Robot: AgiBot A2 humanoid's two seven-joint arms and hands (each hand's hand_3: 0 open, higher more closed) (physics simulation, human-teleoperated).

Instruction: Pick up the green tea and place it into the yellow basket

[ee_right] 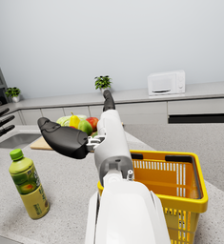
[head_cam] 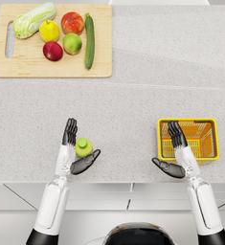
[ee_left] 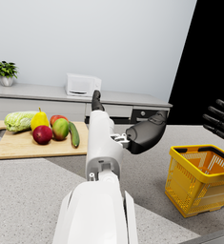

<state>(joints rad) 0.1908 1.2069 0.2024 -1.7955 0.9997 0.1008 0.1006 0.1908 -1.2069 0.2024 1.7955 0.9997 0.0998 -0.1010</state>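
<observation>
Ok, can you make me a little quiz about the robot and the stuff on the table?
1. True or false: the green tea bottle is inside the yellow basket.
2. Which hand is beside the bottle: A) left hand B) right hand?
3. Fill in: the fruit and vegetables lie on a wooden ____.

Key: 1 false, it stands upright on the counter. 2 A. 3 cutting board.

The counter [head_cam: 147, 72] looks like speckled grey stone with a matt finish, and the cutting board [head_cam: 18, 67] is pale wood with visible grain. The yellow basket [ee_right: 189, 200] seems glossy plastic mesh, the green tea [ee_right: 28, 183] a smooth plastic bottle with a paper-like label
</observation>
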